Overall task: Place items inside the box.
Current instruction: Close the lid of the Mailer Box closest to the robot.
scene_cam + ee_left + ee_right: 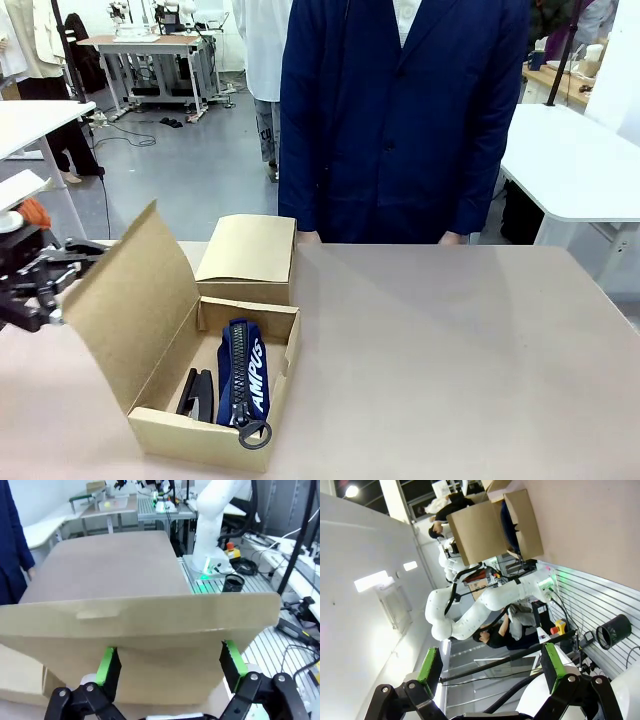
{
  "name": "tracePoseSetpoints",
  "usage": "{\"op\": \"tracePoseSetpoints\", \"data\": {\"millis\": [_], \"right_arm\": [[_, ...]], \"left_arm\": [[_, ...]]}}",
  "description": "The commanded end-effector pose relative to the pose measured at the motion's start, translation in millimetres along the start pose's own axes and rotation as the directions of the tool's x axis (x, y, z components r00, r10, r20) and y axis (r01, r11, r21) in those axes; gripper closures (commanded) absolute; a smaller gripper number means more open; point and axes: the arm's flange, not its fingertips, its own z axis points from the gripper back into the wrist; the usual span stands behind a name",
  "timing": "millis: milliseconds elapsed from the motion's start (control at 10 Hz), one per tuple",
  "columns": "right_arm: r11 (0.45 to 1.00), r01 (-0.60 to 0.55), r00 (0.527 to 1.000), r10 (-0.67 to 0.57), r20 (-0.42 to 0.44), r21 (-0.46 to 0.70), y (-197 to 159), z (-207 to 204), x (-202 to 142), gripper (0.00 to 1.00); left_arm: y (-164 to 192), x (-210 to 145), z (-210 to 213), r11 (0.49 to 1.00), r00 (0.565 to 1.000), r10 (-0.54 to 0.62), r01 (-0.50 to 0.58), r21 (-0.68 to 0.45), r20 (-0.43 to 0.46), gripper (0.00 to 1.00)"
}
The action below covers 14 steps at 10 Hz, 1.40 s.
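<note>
Front view: the table (450,350) carries an open box (215,435), its lid (130,300) tilted up, probably so it can be pushed shut. Left gripper (170,667) stands spread behind the lid, grasping nothing. Right gripper (487,667) hangs spread, empty, away from the work. Inside the box lie the navy case (244,375) and stapler (198,392).

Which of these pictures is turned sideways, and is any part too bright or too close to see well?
Right wrist view: rolled sideways, the cardboard box lies tilted near the top, and ceiling lamps glare white at the left. Left wrist view: the box lid stands very close, hiding what is inside. Front view: evenly lit and sharp, the navy zip pencil case is readable.
</note>
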Motion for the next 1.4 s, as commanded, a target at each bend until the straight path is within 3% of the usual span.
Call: {"op": "tracePoseSetpoints", "data": {"millis": [0, 200, 300, 500, 600, 800, 900, 1300], "right_arm": [[1.000, 0.014, 1.000, -0.014, 0.004, 0.020, 5.9, -0.5, -1.7, 0.00], [1.000, 0.014, 1.000, -0.014, 0.004, 0.020, 5.9, -0.5, -1.7, 0.00], [1.000, 0.014, 1.000, -0.014, 0.004, 0.020, 5.9, -0.5, -1.7, 0.00], [1.000, 0.014, 1.000, -0.014, 0.004, 0.020, 5.9, -0.5, -1.7, 0.00], [1.000, 0.014, 1.000, -0.014, 0.004, 0.020, 5.9, -0.5, -1.7, 0.00], [1.000, 0.014, 1.000, -0.014, 0.004, 0.020, 5.9, -0.5, -1.7, 0.00], [1.000, 0.014, 1.000, -0.014, 0.004, 0.020, 5.9, -0.5, -1.7, 0.00], [1.000, 0.014, 1.000, -0.014, 0.004, 0.020, 5.9, -0.5, -1.7, 0.00]], "left_arm": [[-25.5, 1.1, -45.5, 0.999, 0.999, 0.040, -0.040, -0.009, 0.008, 0.00], [-23.2, -8.2, -71.4, 0.995, 0.993, 0.072, -0.078, 0.056, 0.097, 0.00], [11.5, 10.0, -26.7, 1.000, 1.000, 0.020, -0.020, -0.011, 0.013, 0.00], [20.7, 6.1, -38.8, 0.999, 0.998, 0.045, -0.046, 0.004, 0.043, 0.00], [24.2, -12.0, -57.3, 0.988, 0.997, 0.075, -0.073, 0.137, -0.012, 0.00], [12.9, -23.0, -90.8, 0.969, 0.998, 0.044, -0.055, 0.240, 0.050, 0.00], [6.6, -26.1, -101.3, 0.947, 1.000, -0.007, 0.003, 0.320, 0.012, 0.00], [-19.2, -50.8, -136.5, 0.935, 1.000, -0.008, 0.018, 0.355, -0.029, 0.00]]}}
